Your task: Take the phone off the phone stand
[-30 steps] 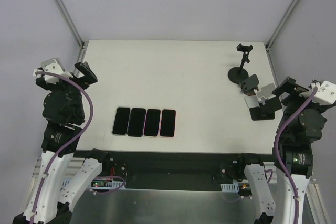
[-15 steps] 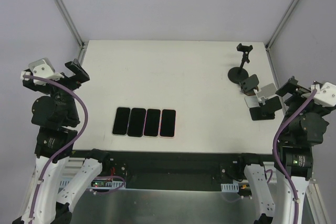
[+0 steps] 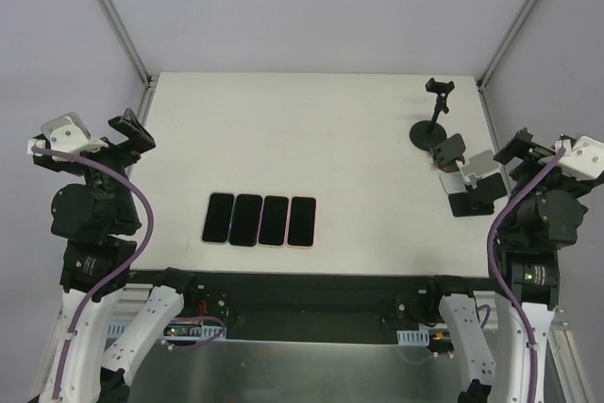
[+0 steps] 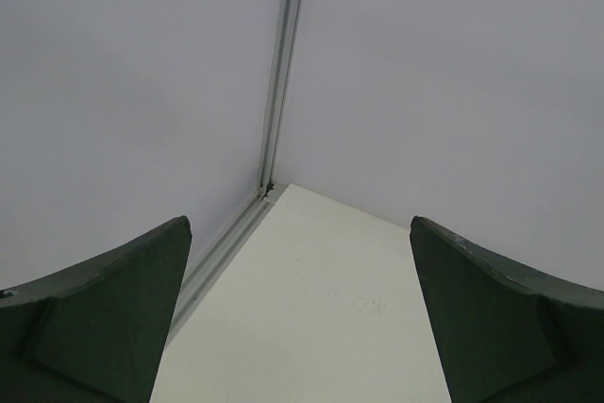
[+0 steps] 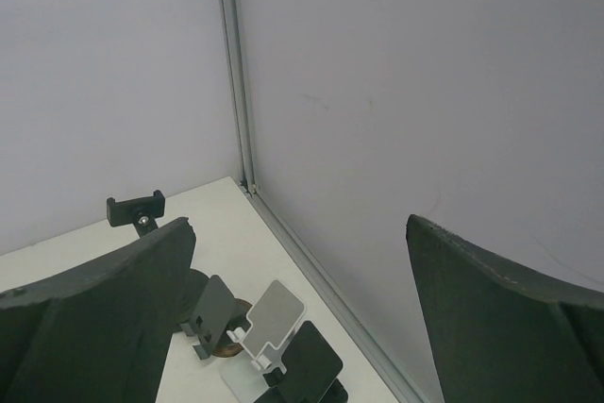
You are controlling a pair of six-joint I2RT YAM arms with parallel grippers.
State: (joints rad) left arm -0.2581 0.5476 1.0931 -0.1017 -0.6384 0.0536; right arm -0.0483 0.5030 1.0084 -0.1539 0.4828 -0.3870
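At nine o'clock by the white tabletop (image 3: 311,139), the left fingers (image 4: 94,327) are wide apart. Four flat black phones (image 3: 260,220) lie side by side near six o'clock. Black and silver phone stands (image 3: 469,181) sit at three o'clock. Beside them the right fingers (image 5: 94,327) are wide apart too.

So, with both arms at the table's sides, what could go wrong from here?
1. The right gripper hangs open beside the silver stand and the black stand; a careless swing might knock them over.
2. The four phones lie flat, edge to edge; brushing one would likely shift its neighbours.
3. Neither wrist camera shows the phones, so a reach for them would begin blind.
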